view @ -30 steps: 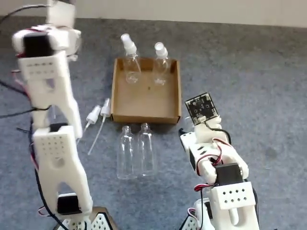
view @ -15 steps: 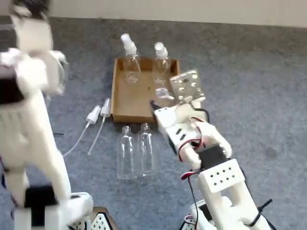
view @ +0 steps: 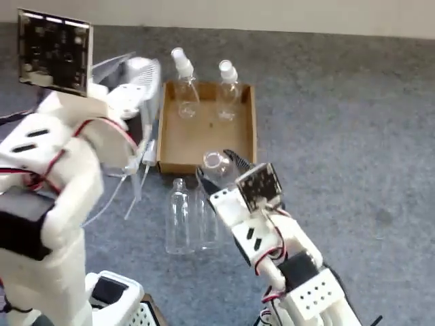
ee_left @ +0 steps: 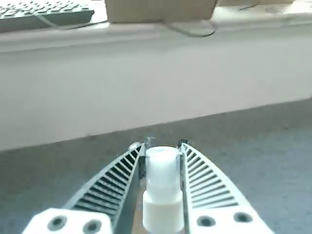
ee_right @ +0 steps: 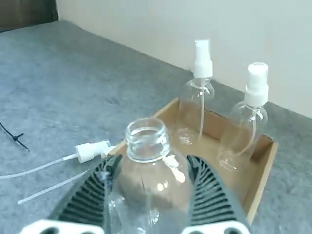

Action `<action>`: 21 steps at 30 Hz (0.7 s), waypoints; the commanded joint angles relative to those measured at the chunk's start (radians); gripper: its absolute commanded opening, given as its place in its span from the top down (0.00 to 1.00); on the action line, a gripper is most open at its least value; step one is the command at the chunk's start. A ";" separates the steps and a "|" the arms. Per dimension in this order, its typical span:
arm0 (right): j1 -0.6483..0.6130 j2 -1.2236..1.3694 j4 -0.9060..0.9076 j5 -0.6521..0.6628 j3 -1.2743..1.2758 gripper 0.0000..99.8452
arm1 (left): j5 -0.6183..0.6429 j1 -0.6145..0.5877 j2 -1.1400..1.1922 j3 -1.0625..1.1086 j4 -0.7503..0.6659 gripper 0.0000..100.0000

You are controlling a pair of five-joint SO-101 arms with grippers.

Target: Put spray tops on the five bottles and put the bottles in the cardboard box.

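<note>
Right hand [ee_right: 151, 170] is closed round an uncapped bottle [ee_right: 145, 141], held upright at the near edge of the cardboard box [view: 163, 129]; left hand [ee_left: 161, 151], clamped on a spray top [ee_left: 162, 190], stands apart to the bottle's left, nearer the box's left wall.

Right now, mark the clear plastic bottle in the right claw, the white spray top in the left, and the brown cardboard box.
Clear plastic bottle [ee_right: 146, 185]: right wrist view, shoulder.
White spray top [ee_left: 163, 189]: left wrist view, body.
Brown cardboard box [view: 200, 139]: high view, floor.
</note>
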 commanded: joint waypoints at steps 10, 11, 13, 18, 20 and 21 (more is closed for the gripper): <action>-0.013 -0.338 0.143 0.014 0.084 1.00 | 0.069 0.236 0.076 0.217 -0.434 1.00; -0.012 -0.341 0.143 0.014 0.084 1.00 | 0.071 0.242 0.076 0.228 -0.445 1.00; -0.010 -0.343 0.143 0.015 0.084 1.00 | 0.071 0.254 0.076 0.231 -0.451 1.00; -0.012 -0.343 0.143 0.011 0.084 1.00 | 0.066 0.272 0.068 0.226 -0.456 1.00; -0.012 -0.344 0.143 0.011 0.084 1.00 | 0.066 0.268 0.076 0.226 -0.466 1.00; -0.012 -0.346 0.143 0.011 0.084 1.00 | 0.066 0.265 0.076 0.229 -0.485 1.00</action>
